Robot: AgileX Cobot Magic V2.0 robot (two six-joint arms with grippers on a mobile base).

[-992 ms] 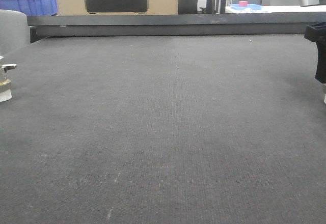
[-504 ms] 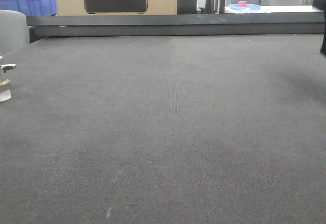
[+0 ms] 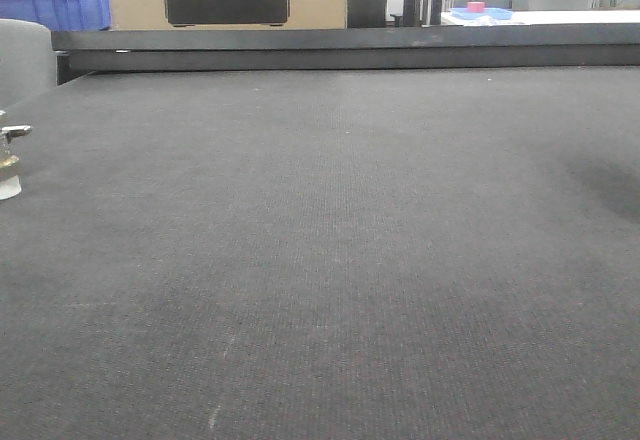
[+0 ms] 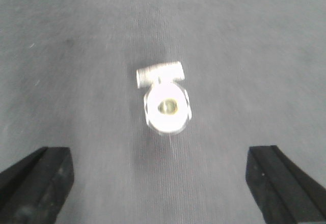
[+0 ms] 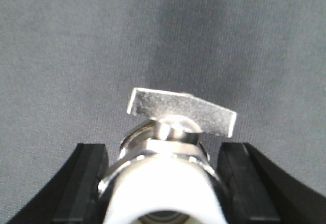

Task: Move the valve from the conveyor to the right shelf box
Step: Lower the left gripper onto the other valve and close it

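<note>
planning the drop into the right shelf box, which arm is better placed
Right: the right gripper is shut on a valve, fingers on both sides. The left gripper hangs open above a second valve lying on the conveyor.

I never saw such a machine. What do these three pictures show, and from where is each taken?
This is a robot with two arms. Each arm carries a camera at the wrist and ends in a black clamp for pinching things. The front view looks across the conveyor, a dark grey belt with a black rail behind it. The left wrist camera looks down past the left gripper, which is open, at a loose valve lying on the belt, untouched. The right wrist camera shows the right gripper closed on a second valve, which is metal with a flat handle.
</note>
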